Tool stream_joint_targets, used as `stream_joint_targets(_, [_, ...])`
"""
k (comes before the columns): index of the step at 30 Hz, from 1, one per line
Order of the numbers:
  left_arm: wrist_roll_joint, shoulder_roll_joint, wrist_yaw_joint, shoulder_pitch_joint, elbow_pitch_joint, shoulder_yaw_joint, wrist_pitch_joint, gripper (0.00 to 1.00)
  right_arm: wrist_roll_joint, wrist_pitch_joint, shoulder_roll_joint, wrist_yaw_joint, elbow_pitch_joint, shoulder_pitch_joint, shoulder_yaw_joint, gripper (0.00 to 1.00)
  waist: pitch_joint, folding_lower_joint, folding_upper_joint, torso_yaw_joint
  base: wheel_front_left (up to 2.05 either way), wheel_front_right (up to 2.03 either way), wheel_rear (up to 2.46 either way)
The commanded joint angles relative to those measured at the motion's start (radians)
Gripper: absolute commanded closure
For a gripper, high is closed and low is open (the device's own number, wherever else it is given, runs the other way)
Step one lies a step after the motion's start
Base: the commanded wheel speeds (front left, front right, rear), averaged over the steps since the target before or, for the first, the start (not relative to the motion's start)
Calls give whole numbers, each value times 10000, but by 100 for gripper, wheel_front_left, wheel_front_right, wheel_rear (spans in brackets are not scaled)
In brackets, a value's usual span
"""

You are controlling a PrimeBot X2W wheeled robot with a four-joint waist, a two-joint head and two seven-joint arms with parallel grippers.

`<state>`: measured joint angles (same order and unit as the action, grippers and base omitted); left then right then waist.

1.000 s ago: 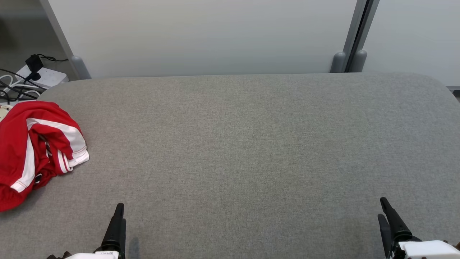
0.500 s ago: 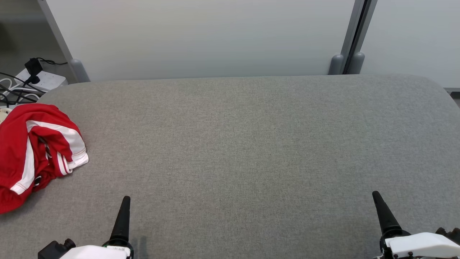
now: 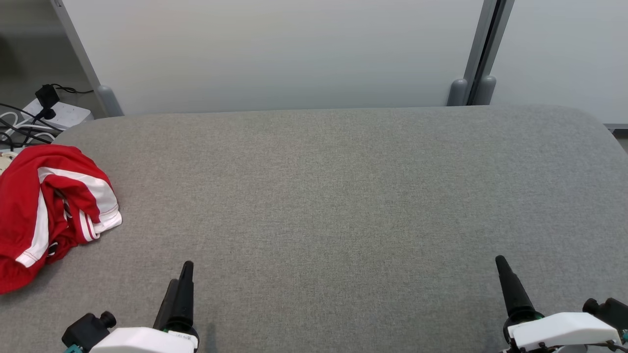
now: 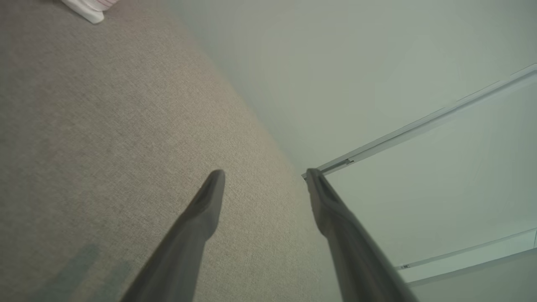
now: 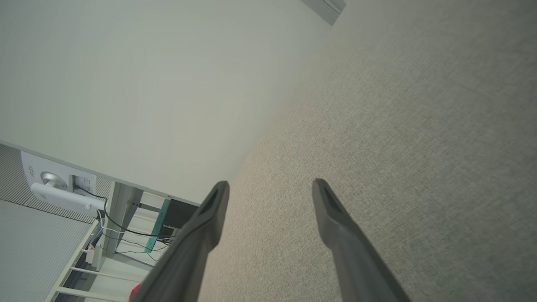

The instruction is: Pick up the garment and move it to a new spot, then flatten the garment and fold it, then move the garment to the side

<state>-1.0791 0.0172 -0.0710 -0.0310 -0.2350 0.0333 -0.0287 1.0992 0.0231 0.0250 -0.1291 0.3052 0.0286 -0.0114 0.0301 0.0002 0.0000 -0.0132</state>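
The garment (image 3: 44, 211), red with white stripes, lies crumpled at the left edge of the grey fabric table (image 3: 319, 196). My left gripper (image 3: 180, 274) is well above the table at the near left, to the right of the garment and well apart from it. In the left wrist view its jaws (image 4: 264, 176) stand open and empty over bare fabric, and a white hem of the garment (image 4: 86, 8) shows at the top left corner. My right gripper (image 3: 505, 274) is at the near right, far from the garment. Its jaws (image 5: 270, 185) are open and empty too.
A white partition wall (image 3: 274, 49) with grey posts (image 3: 468, 88) runs along the table's far edge. A power strip with black cables (image 3: 54, 110) lies on the floor beyond the back left corner. The table's corners are rounded.
Both grippers have come further up into the head view and slightly inward. The picture has shifted a little, so the camera moved. The garment lies as before.
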Motion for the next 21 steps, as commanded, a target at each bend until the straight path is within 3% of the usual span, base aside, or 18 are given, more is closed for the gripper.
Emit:
stream_joint_targets(1, [399,117,98,458,367,-51,-138,0,-354,195,114,-6,-288,438,-205,0,10,-1,0,-6,0,0,0])
stream_joint_targets(21, [2941,174,796,586,739,373,-725,0,-2445,781,419,-9,-608,703,-1198,0,83,-1,0,-21,0,0,0])
